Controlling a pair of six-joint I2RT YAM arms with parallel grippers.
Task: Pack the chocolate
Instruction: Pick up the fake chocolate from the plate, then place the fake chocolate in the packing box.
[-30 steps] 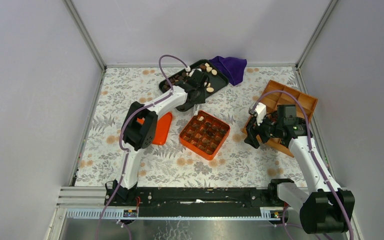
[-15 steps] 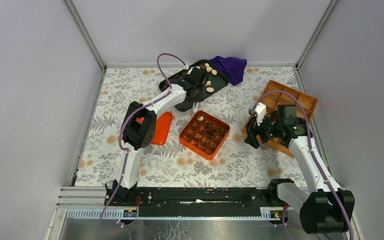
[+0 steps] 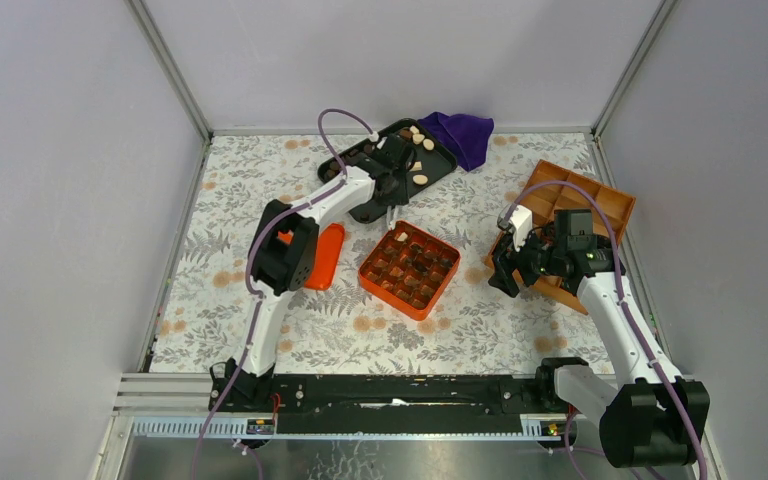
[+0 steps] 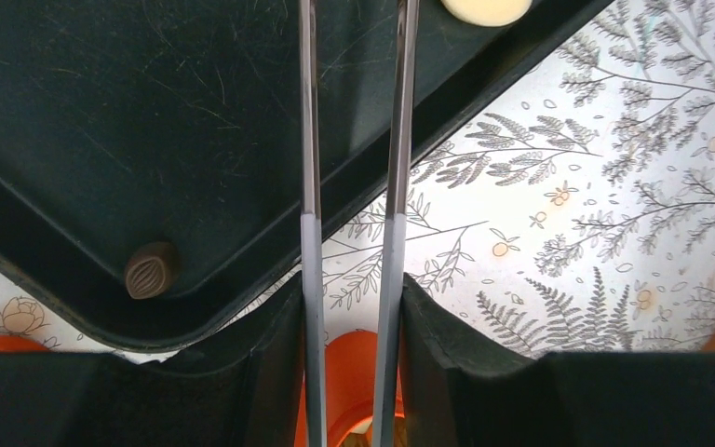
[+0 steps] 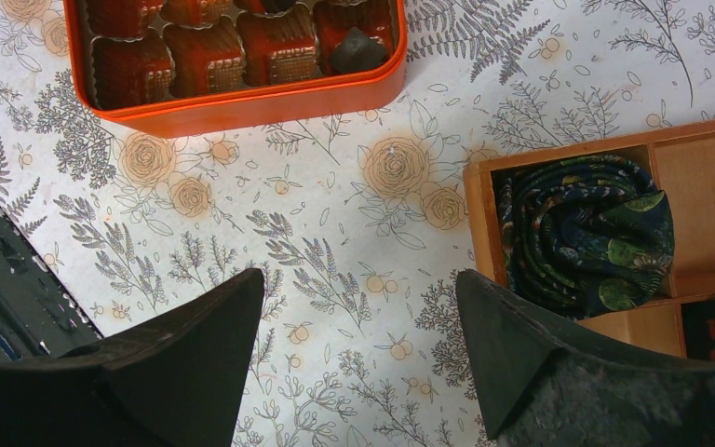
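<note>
Chocolate pieces lie loose in a black tray (image 3: 430, 170) at the back: a ribbed brown one (image 4: 150, 270) in its corner and a cream one (image 4: 486, 7) at the view's top edge. A few others sit in the cells of an orange tin (image 3: 410, 268) mid-table. My left gripper (image 3: 392, 190) is shut on long metal tweezers (image 4: 309, 140) that reach out over the tray (image 4: 102, 112). Their tips run off the left wrist view, so I cannot tell if they hold a piece. My right gripper (image 3: 505, 270) hangs open over bare tablecloth, right of the tin (image 5: 242, 102).
An orange lid (image 3: 325, 255) lies left of the tin. A purple cloth (image 3: 458, 135) sits behind the tray. A wooden compartment box (image 3: 590, 205) stands at the right, with a dark green patterned roll (image 5: 586, 233) in one cell close to my right fingers.
The left gripper with the tweezers has barely moved. The right arm has not moved.
</note>
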